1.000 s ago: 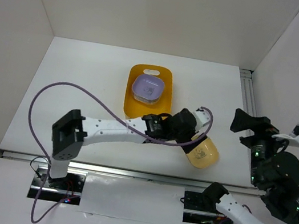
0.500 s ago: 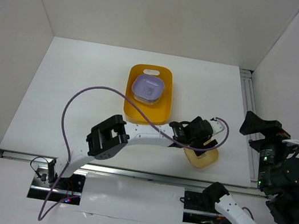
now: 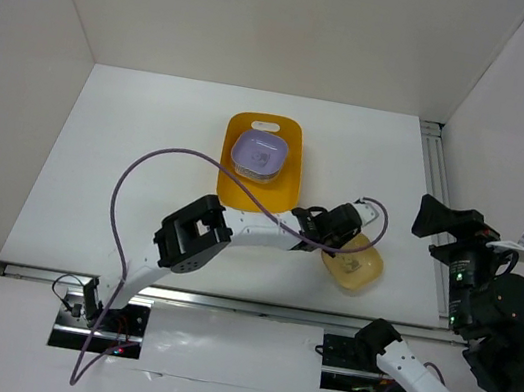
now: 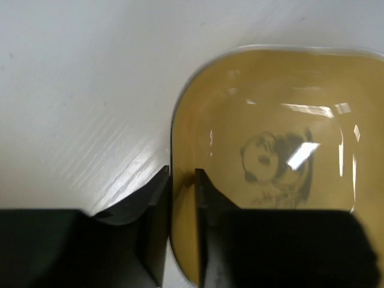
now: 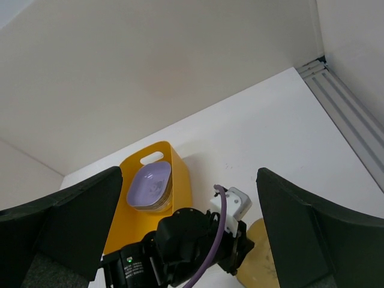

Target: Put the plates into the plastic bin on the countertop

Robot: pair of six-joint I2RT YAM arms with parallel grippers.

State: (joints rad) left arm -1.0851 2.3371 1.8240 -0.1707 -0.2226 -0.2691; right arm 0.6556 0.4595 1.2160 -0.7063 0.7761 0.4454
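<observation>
While right fingers (image 5: 60, 222) stay wide, left fingers (image 4: 153, 234) pinch yellow plate (image 4: 270, 108) rim.

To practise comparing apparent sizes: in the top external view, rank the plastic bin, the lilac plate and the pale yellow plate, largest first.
1. plastic bin, clearly largest.
2-3. lilac plate and pale yellow plate: about alike, and the left gripper covers part of the yellow one, so unranked.

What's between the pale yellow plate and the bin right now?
Only the left gripper, gripping the pale yellow plate by its rim, over bare countertop short of the bin; the top view shows it.
</observation>
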